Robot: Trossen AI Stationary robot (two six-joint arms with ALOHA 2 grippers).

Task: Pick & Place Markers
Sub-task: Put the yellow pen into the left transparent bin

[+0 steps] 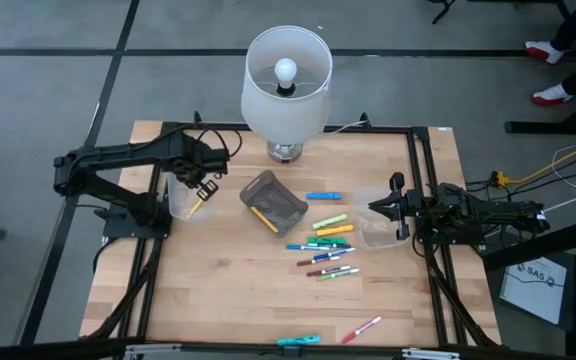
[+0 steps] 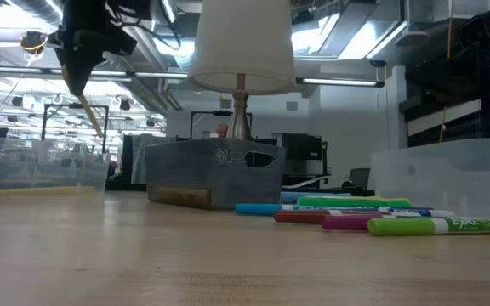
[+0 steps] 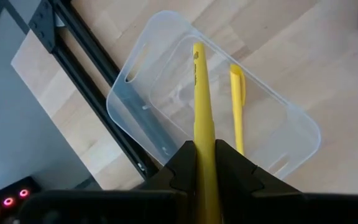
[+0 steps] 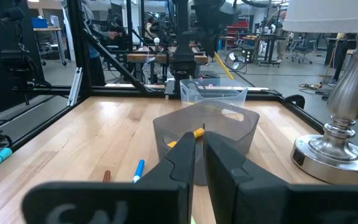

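So, left gripper (image 3: pixel 205 163) hanging above the clear bin (image 3: pixel 166 68) at roughly 9 o'clock on the table (image 1: pixel 228 290), fingers clamped on a yellow marker (image 3: pixel 201 93) that points down toward the bin, off the surface. Second yellow marker (image 3: pixel 237 106) lying flat inside that same bin.

Right gripper (image 4: pixel 199 163) parked over at 3 o'clock, fingers close together with just a thin slit between them, nothing in them, held up above another clear bin (image 1: pixel 376 232).

Grey basket (image 1: pixel 273 200) tipped at an angle near the middle, slightly toward 11 o'clock, with an orange-yellow marker (image 1: pixel 264 218) in it at the low edge. Hard to say from above whether that one is fully inside or half poking out.

Loose markers (image 1: pixel 326 245) scattered from the middle toward 4 o'clock: a blue one (image 1: pixel 323 195) furthest up, then green, yellow, blue, red and pink ones bunched near each other. From the table-level camera, a green one (image 2: pixel 436 225) nearest, white barrel with a green cap end.

Two stragglers down at 6 o'clock by the table edge: a cyan one (image 1: pixel 298 341) and a pink one (image 1: pixel 361 329).

Lamp (image 1: pixel 286 85) with a white shade standing at 12 o'clock.
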